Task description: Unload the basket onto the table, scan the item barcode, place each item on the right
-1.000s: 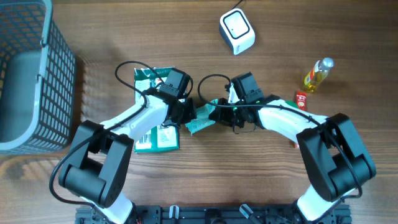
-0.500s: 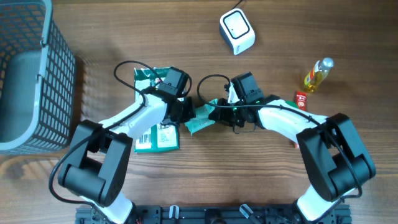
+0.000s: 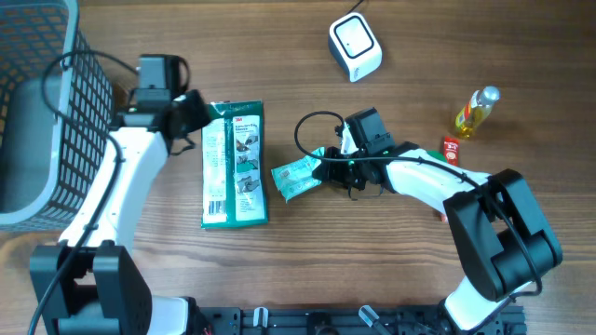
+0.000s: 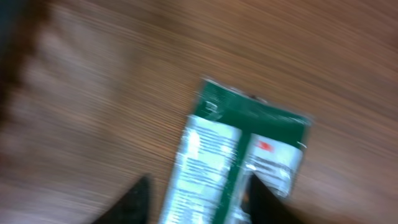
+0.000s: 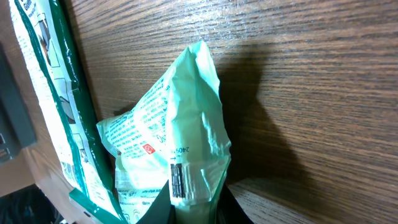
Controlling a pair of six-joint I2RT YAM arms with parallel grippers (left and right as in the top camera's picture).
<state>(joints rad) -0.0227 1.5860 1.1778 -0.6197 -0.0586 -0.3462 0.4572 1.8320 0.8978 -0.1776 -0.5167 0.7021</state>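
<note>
pale green pouch [image 3: 296, 177] sits near the middle of the wooden worktop [image 3: 372, 261], pinched at one end by the right gripper [image 3: 323, 171], whose fingers are closed tight on its crimped edge. in the right wrist view the pouch stands up crumpled from that grip, and a small black barcode [image 5: 178, 180] shows on the face just above the fingers. the pouch's free end lies just beside the right edge of a large green pack [image 3: 233, 163], which lies flat on the worktop.

left gripper [image 3: 197, 113] hovers by the upper left corner of that pack; its wrist view is blurred, but the two dark fingers stand apart with nothing held between them.

white scanner [image 3: 355, 46] sits at the far edge, well apart from the pouch. a yellow bottle [image 3: 475, 112] and a small red box [image 3: 452, 149] stand to the right, and a wire basket [image 3: 88, 140] fills the left edge.
</note>
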